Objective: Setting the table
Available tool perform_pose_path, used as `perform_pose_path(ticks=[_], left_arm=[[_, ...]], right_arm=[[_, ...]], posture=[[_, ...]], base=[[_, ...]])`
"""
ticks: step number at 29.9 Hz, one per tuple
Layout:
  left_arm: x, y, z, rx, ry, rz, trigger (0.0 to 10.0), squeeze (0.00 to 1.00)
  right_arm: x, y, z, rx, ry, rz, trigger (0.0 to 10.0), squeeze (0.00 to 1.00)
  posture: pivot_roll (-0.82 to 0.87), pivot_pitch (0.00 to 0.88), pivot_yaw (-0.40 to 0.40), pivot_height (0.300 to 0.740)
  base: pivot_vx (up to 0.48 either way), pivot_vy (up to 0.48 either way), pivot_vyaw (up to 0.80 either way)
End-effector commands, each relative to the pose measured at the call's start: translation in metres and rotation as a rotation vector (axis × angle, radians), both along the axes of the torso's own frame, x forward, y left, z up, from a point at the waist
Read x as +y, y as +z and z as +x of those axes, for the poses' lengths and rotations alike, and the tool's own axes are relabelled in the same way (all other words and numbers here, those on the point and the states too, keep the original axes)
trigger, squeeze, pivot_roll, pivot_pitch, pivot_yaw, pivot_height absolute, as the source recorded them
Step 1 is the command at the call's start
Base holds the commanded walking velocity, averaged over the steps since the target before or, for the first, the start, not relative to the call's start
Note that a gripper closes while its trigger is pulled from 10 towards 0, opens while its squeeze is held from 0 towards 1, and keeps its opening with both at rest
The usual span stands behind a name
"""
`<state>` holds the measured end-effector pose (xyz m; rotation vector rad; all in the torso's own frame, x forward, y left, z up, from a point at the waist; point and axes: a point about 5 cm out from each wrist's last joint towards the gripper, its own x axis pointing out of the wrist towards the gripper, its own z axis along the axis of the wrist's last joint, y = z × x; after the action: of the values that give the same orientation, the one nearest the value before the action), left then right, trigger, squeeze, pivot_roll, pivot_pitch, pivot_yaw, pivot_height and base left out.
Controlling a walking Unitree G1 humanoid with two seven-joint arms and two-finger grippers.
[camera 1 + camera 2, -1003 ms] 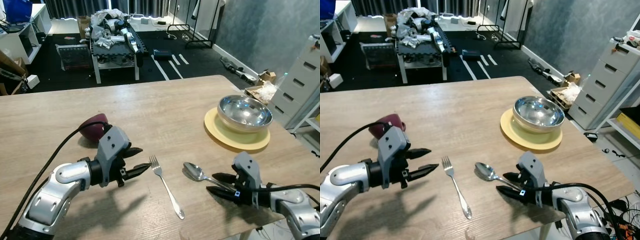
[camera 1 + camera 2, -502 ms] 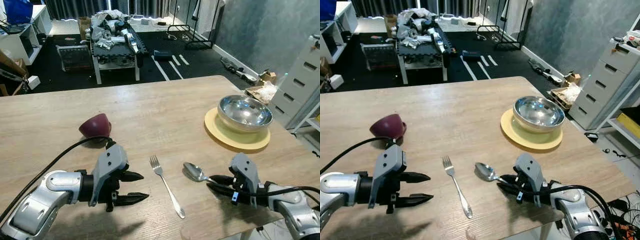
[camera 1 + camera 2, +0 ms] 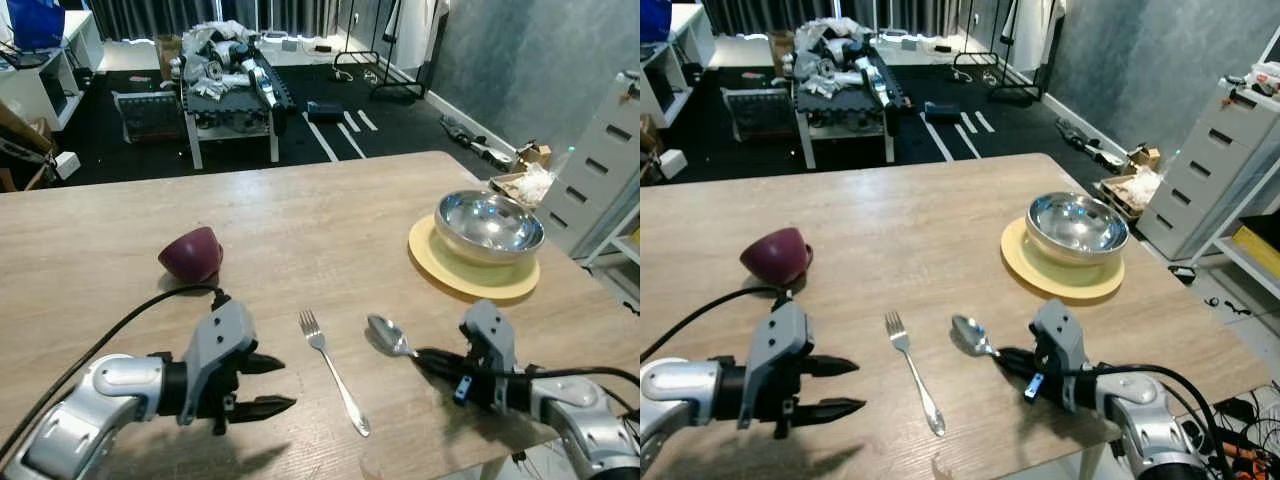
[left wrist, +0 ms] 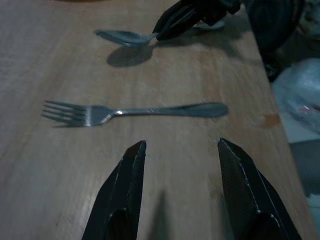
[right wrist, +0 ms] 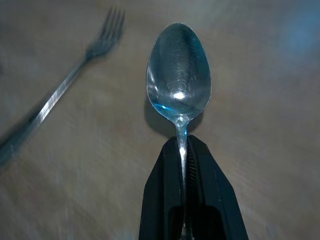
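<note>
The right end effector (image 3: pixel 432 362) has its two black fingers pinched together on the handle of the spoon (image 5: pixel 178 74), gripping it just behind the bowl; the spoon's bowl juts out ahead of the fingertips and, going by the shadow under it, seems slightly raised off the table (image 3: pixel 330 210). Just beyond the spoon, toward the robot's left, the fork (image 3: pixel 333 371) lies flat on the wood, touched by nothing. Ahead of this end effector and a little to its right stands the steel bowl (image 3: pixel 489 226), seated on the yellow plate (image 3: pixel 440 268).

The left end effector (image 3: pixel 266 385) hovers low over the table with its fingers spread wide and nothing between them; the fork lies just off its tips, crosswise to them. Further out in front of it sits the dark red cup (image 3: pixel 191 254).

As for progress: plate and bowl look placed. The spoon is in hand but not yet laid beside the plate, and the fork and cup both seem to await moving.
</note>
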<state>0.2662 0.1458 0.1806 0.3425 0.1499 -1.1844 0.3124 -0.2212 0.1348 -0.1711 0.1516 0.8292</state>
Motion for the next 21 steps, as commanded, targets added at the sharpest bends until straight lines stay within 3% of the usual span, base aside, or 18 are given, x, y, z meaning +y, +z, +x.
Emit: perform_pose_path(ticks=[1,2,6,7,13,17,21], left_arm=[[-0.001,0.005,0.003,-0.04,0.037,-0.012,10.0,0.0],[-0.002,0.012,0.009,-0.067,0.097,-0.069,10.0,0.0],[-0.003,0.021,0.015,-0.095,0.162,-0.129,10.0,0.0],[-0.003,0.024,0.016,-0.104,0.18,-0.149,10.0,0.0],[-0.003,0.035,0.022,-0.14,0.253,-0.213,10.0,0.0],[-0.003,0.037,0.025,-0.151,0.284,-0.227,10.0,0.0],[-0.008,0.037,0.029,-0.157,0.341,-0.252,10.0,0.0]], right_arm=[[0.002,0.013,0.003,-0.051,-0.047,0.093,0.0,0.0],[0.009,0.033,0.007,-0.145,-0.119,0.194,0.0,0.0],[0.018,0.054,0.004,-0.239,-0.175,0.299,0.0,0.0],[0.022,0.059,0.0,-0.259,-0.183,0.329,10.0,0.0],[0.038,0.066,-0.016,-0.318,-0.255,0.37,10.0,0.0],[0.04,0.066,-0.019,-0.32,-0.306,0.378,10.0,0.0],[0.045,0.041,-0.018,-0.285,-0.549,0.298,10.0,0.0]], posture=[[0.14,0.094,0.053,0.74],[0.14,0.094,0.054,0.74],[0.14,0.095,0.055,0.74],[0.14,0.095,0.056,0.74],[0.12,0.095,0.065,0.74],[0.12,0.092,0.066,0.74],[0.11,0.09,0.063,0.74]], base=[[0.0,0.0,0.0],[0.0,0.0,0.0],[0.0,0.0,0.0],[0.0,0.0,0.0],[0.0,0.0,0.0],[0.0,0.0,0.0],[0.0,0.0,0.0]])
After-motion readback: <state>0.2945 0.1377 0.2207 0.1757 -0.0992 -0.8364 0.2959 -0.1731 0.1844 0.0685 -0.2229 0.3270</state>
